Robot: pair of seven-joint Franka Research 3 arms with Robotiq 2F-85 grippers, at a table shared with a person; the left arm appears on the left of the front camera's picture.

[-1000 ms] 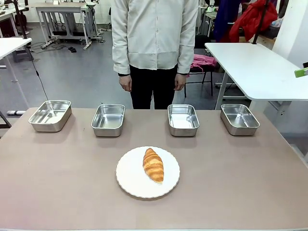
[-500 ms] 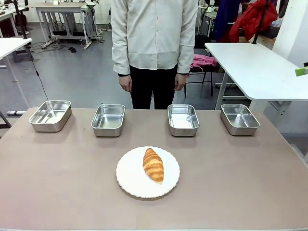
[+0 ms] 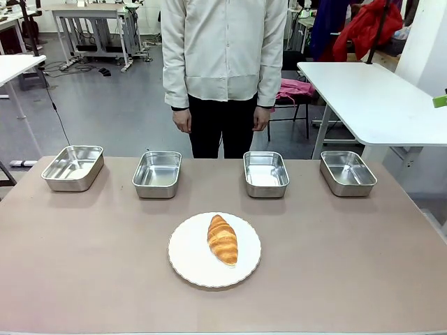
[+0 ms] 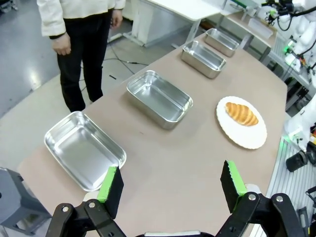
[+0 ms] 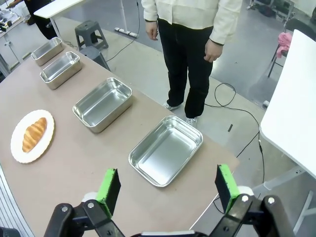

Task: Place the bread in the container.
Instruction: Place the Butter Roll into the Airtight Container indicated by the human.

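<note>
Centrally, bread [image 3: 222, 239] on white plate [image 3: 187, 262]

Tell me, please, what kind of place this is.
Probably a robotics lab or workshop, not a kitchen: white worktables on a bare grey floor, loose cables, and identical steel pans lined up on a test table.

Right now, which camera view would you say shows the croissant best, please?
The front view: the croissant lies central on the white plate, ridges clear. The left wrist view shows it smaller, farther off; the right wrist view, small near the picture's left edge.
</note>
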